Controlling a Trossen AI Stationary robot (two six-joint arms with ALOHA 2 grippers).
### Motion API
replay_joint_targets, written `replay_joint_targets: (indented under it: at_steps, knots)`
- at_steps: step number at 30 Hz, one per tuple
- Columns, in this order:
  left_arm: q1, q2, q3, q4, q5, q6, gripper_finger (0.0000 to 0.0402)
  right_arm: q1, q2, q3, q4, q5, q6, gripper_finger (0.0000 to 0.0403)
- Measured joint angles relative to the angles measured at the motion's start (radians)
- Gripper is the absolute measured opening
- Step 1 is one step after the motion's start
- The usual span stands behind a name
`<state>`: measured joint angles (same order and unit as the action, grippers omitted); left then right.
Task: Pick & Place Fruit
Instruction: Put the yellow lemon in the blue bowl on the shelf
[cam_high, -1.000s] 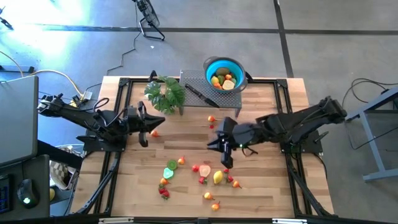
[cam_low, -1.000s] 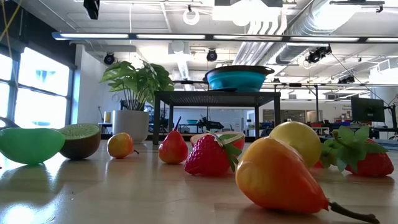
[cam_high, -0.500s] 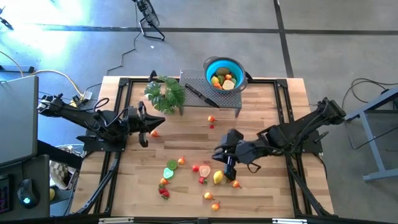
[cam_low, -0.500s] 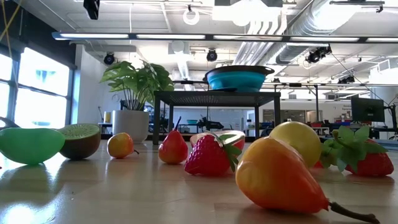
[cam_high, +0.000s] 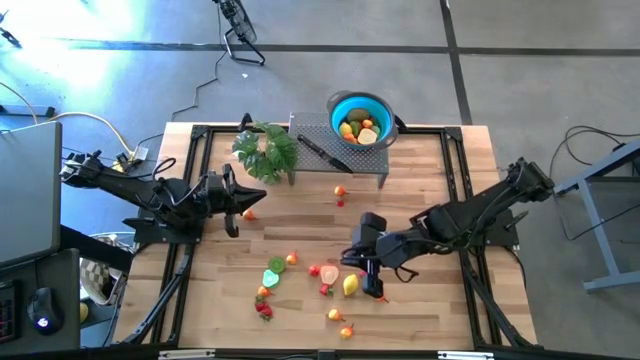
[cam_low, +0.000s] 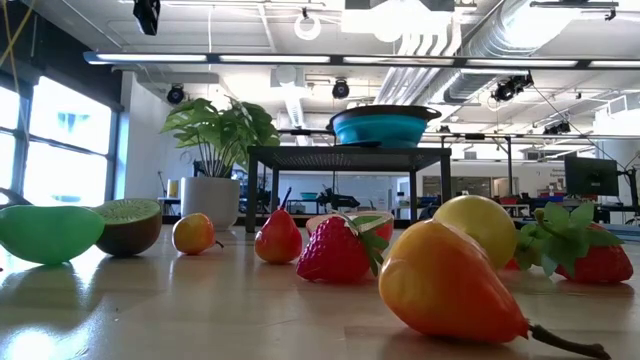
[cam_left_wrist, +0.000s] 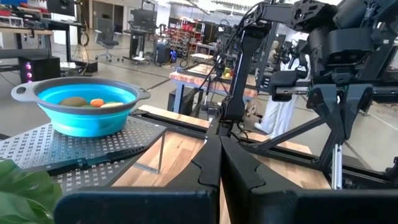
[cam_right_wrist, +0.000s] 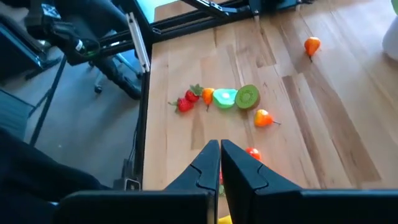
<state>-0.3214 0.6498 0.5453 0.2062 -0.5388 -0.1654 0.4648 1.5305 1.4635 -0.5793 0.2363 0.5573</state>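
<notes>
Fruit (cam_high: 349, 285) scattered at table's 6 o'clock, more in blue bowl (cam_high: 360, 116) at 12 | likely light, hard, slippery plastic; pinch across widest part | right gripper (cam_high: 374, 285) clenched, empty, above lemon | left gripper (cam_high: 232, 203) clenched, 9 o'clock

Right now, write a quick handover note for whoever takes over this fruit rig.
Left gripper: shut, empty, parked near the potted plant.
Right gripper: shut, empty, high over the loose fruit beside the yellow lemon.
Done: several fruits sit in the blue bowl on the perforated stand.
Left: strawberries, halved kiwi, green lime half, small orange pears and the lemon lie scattered on the table's near half; two small pieces lie below the stand.
</notes>
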Motion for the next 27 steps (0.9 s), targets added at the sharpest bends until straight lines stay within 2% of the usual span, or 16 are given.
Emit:
replay_joint_targets:
  at_steps: [7,11,18,27]
  knots:
    - [0.0,0.0,0.0,0.0,0.0,-0.001,0.0,0.0,0.03,0.0,-0.007,0.011,-0.039,0.001]
    - [0.0,0.0,0.0,0.0,0.0,-0.016,0.0,0.0,0.039,0.0,-0.039,0.021,-0.034,0.0035]
    - [0.0,0.0,0.0,0.0,0.0,-0.023,0.0,0.0,0.044,0.0,-0.053,0.032,-0.042,0.0126]
    - [0.0,0.0,0.0,0.0,0.0,-0.023,0.0,0.0,0.044,0.0,-0.074,0.051,-0.168,0.0257]
